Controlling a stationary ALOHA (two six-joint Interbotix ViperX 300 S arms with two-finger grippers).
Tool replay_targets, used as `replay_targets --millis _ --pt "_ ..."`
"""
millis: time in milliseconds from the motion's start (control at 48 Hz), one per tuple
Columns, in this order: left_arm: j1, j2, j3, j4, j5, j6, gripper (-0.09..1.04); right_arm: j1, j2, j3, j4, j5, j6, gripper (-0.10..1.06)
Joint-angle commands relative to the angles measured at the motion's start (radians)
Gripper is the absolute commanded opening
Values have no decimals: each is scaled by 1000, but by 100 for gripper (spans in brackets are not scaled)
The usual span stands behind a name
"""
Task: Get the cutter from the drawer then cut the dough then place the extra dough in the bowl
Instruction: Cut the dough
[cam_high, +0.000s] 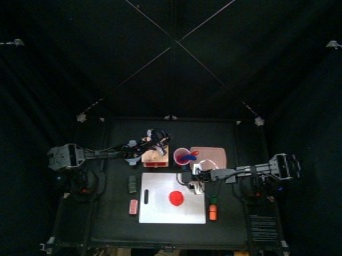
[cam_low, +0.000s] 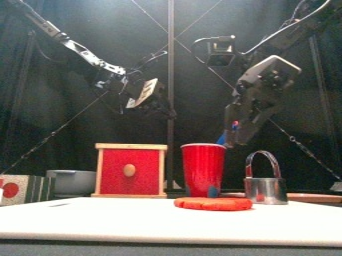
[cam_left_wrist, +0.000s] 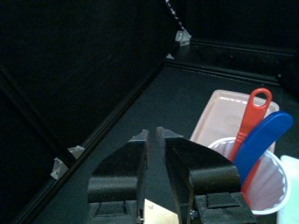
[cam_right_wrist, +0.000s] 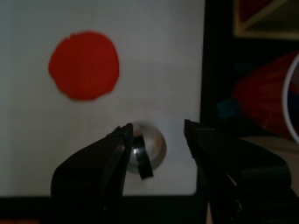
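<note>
- The right gripper (cam_right_wrist: 158, 131) hangs with its jaws spread above a round metal cutter with a wire handle (cam_low: 265, 180). The cutter stands free near the edge of the white cutting board (cam_high: 154, 210), apart from the flat red dough disc (cam_low: 213, 203).
- The left gripper (cam_left_wrist: 156, 134), jaws partly open and empty, hovers at the back near the red cup (cam_low: 203, 168) and the pale wooden box with a red drawer front (cam_low: 131, 170).
</note>
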Motion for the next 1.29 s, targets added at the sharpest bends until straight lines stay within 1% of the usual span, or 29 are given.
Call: replay_targets --millis 21,104,229,438,521,667,750,875,979,1062,1083,1167,1250,1292 --pt "-57 -41 20 -29 -75 0 60 12 -34 2 14 15 -20 85" --pt "-84 -64 49 -69 -109 2 60 14 -34 11 17 11 -20 85" --pt "-118 -100 94 -114 -143 2 60 9 -8 26 11 -37 -17 84" --pt "-206 -114 163 -89 -204 2 60 8 28 37 6 -100 -18 80" --pt "-239 -107 179 -87 -221 2 60 6 40 35 3 -104 -15 73" --pt "-291 -103 196 -94 -224 -2 60 9 43 34 9 -104 -14 56" --pt "-328 -100 198 -103 -224 -8 60 12 40 15 9 -103 0 48" --pt "-387 -84 204 -100 -225 -14 59 18 37 -44 21 -74 6 44" --pt "-422 -66 216 -101 -230 -14 59 25 49 -110 63 -14 8 44" --pt "-446 -55 225 -103 -230 -15 59 25 75 -164 120 26 12 44" --pt "-453 -54 225 -103 -230 -15 58 25 86 -178 144 34 8 44" --pt "-471 -48 233 -104 -230 -15 58 29 118 -212 196 23 8 44" --pt "-477 -44 241 -110 -230 -14 58 40 150 -233 230 -3 11 44" --pt "-476 -40 249 -112 -230 -14 58 48 167 -242 235 -14 11 44"
